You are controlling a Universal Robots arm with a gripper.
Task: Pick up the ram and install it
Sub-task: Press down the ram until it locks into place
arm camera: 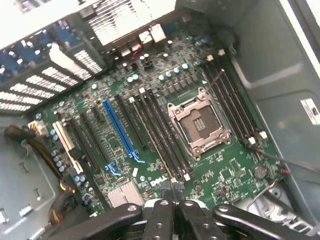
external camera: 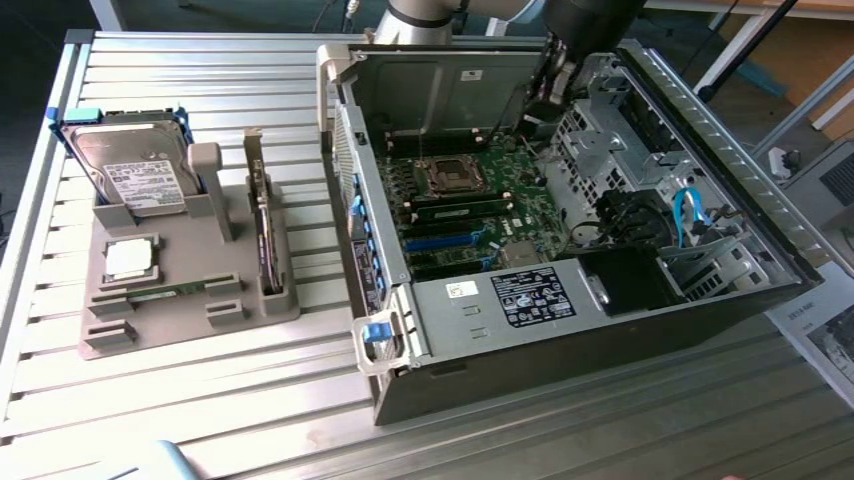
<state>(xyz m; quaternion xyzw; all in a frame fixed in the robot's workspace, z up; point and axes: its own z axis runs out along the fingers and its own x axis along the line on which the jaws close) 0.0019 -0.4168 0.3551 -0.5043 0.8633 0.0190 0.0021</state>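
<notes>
One ram (external camera: 171,292), a thin green stick, stands on its long edge in the grey fixture (external camera: 160,330) on the exterior view's left. A second ram (arm camera: 152,140) stands edge-up in a motherboard slot beside the empty processor socket (arm camera: 197,122). In the exterior view this ram (external camera: 461,210) shows dark chips. My gripper (arm camera: 175,204) hangs inside the open case (external camera: 747,230) above the motherboard (arm camera: 100,150), just off the near end of the seated stick. Its black fingers (arm camera: 159,220) are pressed together and I see nothing between them. In the exterior view the gripper (external camera: 545,112) is at the back of the case.
The fixture also carries a hard drive (external camera: 127,175), a square silver processor chip (external camera: 128,260) and an upright green expansion card (external camera: 268,240). Inside the case are a blue slot (arm camera: 120,130), a heatsink (arm camera: 125,192), cables (external camera: 687,215) and drive cages. Slatted metal table (external camera: 200,420) all around.
</notes>
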